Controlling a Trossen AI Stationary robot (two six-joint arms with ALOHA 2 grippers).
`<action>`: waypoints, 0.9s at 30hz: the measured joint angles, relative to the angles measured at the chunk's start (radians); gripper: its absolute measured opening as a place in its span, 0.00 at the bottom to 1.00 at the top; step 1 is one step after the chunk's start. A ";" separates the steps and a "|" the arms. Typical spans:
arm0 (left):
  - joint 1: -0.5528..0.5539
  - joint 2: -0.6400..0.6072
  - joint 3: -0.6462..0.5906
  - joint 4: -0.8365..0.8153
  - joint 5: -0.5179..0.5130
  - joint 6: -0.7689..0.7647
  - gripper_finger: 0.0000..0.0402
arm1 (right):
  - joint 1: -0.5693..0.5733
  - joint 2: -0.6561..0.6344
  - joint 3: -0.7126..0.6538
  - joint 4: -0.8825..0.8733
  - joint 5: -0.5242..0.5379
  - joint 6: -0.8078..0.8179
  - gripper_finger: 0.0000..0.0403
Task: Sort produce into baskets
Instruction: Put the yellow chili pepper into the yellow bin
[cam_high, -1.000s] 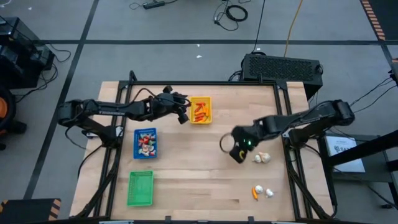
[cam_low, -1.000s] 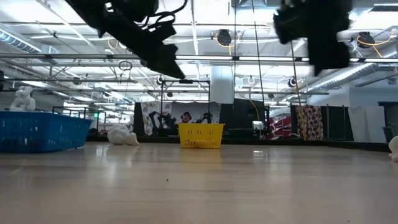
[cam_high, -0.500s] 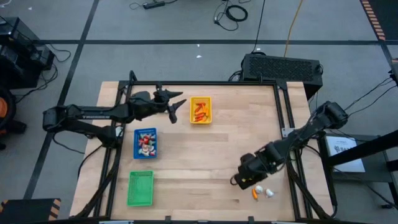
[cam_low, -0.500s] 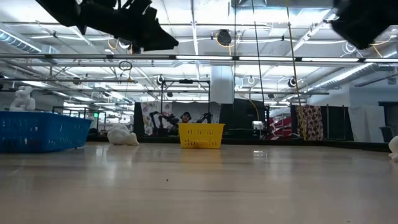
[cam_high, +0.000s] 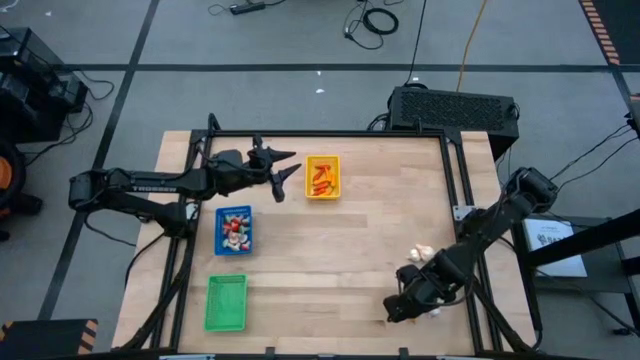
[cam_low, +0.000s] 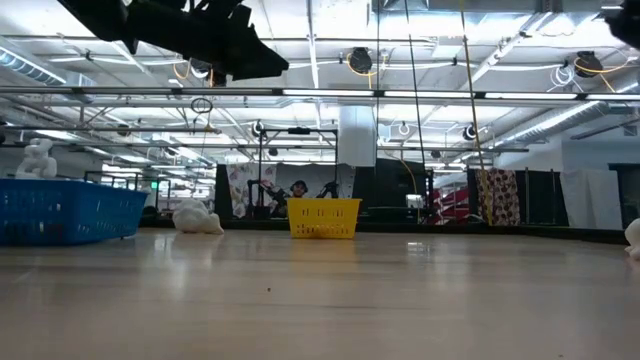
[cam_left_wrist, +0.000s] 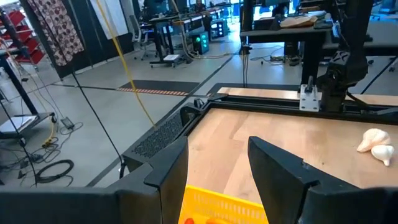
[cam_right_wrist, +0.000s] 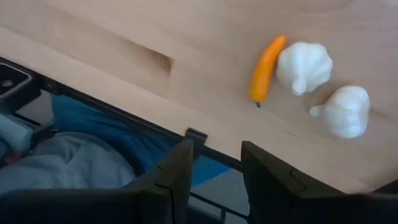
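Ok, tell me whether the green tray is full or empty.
Empty: the high view shows only bare green mesh inside the green tray, no produce.

Open lab hall: desks (cam_left_wrist: 186, 25), ceiling trusses (cam_low: 400, 95), cables (cam_left_wrist: 50, 171)

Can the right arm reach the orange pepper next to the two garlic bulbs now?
Probably yes: the right gripper, jaws open and empty, hangs close to the pepper, and nothing lies between them.

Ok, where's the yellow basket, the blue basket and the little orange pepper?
yellow basket (cam_high: 322, 178): high view, on the orange-red pieces heaped inside it.
blue basket (cam_high: 233, 230): high view, middle of the basket.
orange pepper (cam_right_wrist: 267, 67): right wrist view, middle of its body.
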 joint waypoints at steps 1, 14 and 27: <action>0.000 0.000 0.000 0.000 0.000 -0.001 0.44 | 0.003 0.001 0.000 -0.006 0.002 0.002 0.32; -0.001 0.000 0.000 -0.003 0.000 0.004 0.44 | 0.026 0.017 -0.001 -0.019 0.067 0.029 0.32; 0.000 0.001 0.000 -0.297 0.051 0.072 0.44 | 0.059 0.032 -0.001 -0.032 0.151 0.080 0.32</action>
